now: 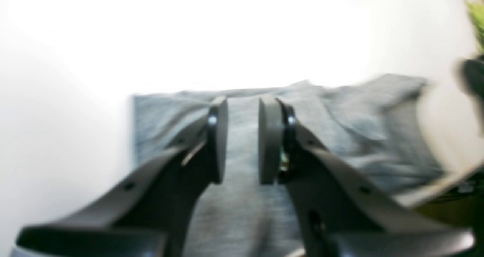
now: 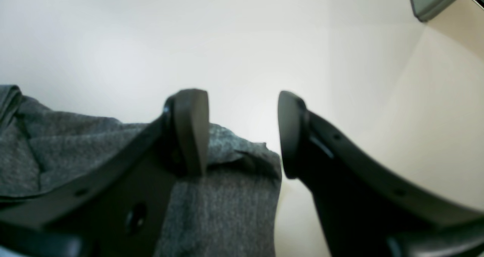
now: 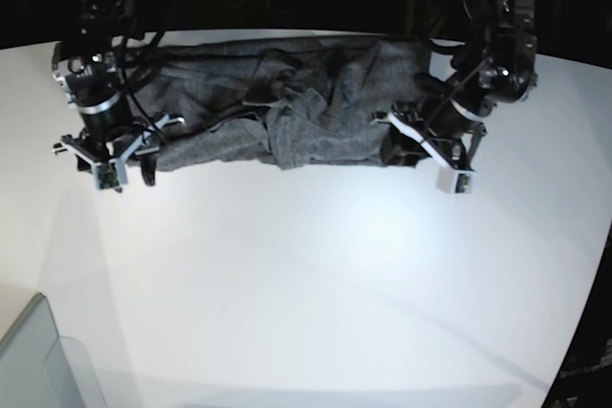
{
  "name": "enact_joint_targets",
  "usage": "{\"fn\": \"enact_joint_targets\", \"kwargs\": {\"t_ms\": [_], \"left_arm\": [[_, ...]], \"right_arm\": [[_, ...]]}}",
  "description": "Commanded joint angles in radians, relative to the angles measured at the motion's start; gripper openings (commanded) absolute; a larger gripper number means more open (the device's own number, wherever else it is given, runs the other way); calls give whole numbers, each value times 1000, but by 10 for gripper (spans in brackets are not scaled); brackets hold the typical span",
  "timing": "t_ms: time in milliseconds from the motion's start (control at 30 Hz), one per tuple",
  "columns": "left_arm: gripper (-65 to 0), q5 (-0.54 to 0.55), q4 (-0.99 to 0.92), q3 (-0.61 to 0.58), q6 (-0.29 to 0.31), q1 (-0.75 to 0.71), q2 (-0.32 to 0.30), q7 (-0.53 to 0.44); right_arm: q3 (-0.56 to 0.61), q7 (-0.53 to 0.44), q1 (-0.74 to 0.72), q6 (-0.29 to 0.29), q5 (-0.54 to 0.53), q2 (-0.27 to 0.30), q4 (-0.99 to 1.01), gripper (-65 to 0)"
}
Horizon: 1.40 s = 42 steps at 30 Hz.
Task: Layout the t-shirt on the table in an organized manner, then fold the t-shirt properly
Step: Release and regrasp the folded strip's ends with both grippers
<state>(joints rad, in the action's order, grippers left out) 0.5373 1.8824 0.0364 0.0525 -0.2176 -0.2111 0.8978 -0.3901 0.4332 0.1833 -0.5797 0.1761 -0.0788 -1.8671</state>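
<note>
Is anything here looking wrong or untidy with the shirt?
Yes. The t-shirt is not laid flat: it lies as a long band along the far side of the table, and its middle is bunched into thick, twisted wrinkles. No damage is visible.

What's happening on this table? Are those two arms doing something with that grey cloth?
Two robot arms are working on a grey t-shirt that lies bunched and wrinkled along the far side of the white table. Each arm sits at one end of the shirt. The left pincer hangs over the cloth with its jaws a little apart and nothing between them. The right pincer stands wider open at the shirt's edge, one finger over the fabric, gripping nothing. The shirt is not yet spread flat or folded.
</note>
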Motion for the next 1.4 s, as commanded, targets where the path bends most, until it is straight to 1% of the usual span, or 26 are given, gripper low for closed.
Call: {"fn": "enact_joint_targets", "kwargs": {"t_ms": [0, 67, 133, 200, 233, 333, 433, 533, 633, 700, 767, 833, 1033, 1133, 1233, 1300, 1367], "left_arm": [[-510, -19, 1, -13, 5, 24, 5, 11], [-510, -131, -39, -56, 5, 37, 28, 48], [-510, -228, -60, -105, 7, 37, 46, 56], [-510, -302, -51, -169, 16, 33, 60, 56], [-510, -322, -43, -209, 16, 33, 60, 59], [-510, -309, -47, -341, 17, 40, 46, 67], [-510, -296, -51, -484, 17, 70, 17, 67], [-510, -254, -40, -623, 19, 100, -29, 67], [-510, -176, -13, -695, 19, 125, -67, 56], [-510, -124, 4, -692, 19, 137, -81, 56], [-510, -96, 26, -683, 16, 140, -96, 56], [-510, -87, 41, -642, 16, 137, -112, 56], [-510, -87, 82, -478, 17, 99, -118, 56], [-508, -87, 75, -359, 17, 80, -110, 56], [-508, -87, 13, -289, 17, 86, -109, 54], [-508, -89, -45, -261, 17, 91, -109, 48], [-508, -93, -97, -258, 17, 103, -109, -4]], "right_arm": [[0, -26, -6, -1, -13, -5, -18, -348], [0, -26, -6, -1, -13, -5, -18, -348], [0, -26, -6, -1, -13, -5, -18, -348], [0, -26, -6, -1, -13, -5, -18, -348], [0, -26, -6, -1, -13, -5, -18, -348], [-2, -26, -8, -1, -13, -5, -18, -348], [-22, -26, -12, 0, -13, -2, -18, -348], [-99, -26, -49, 0, -13, -20, -18, -348], [-185, -26, -86, 0, -13, -43, -18, -348], [-224, -26, -109, 0, -13, -48, -15, -348], [-243, -24, -110, 0, -13, -48, -15, -348], [-244, -24, -106, 0, -13, -48, -15, -348], [-244, -24, -74, -1, -13, -49, -18, -341], [-246, -24, -63, -1, -13, -68, -16, -282], [-244, -24, -28, -1, -13, -78, -16, -208], [-240, -24, -12, -1, -14, -78, -13, -175], [-240, -24, 8, -1, -14, -78, -12, -167]]}}
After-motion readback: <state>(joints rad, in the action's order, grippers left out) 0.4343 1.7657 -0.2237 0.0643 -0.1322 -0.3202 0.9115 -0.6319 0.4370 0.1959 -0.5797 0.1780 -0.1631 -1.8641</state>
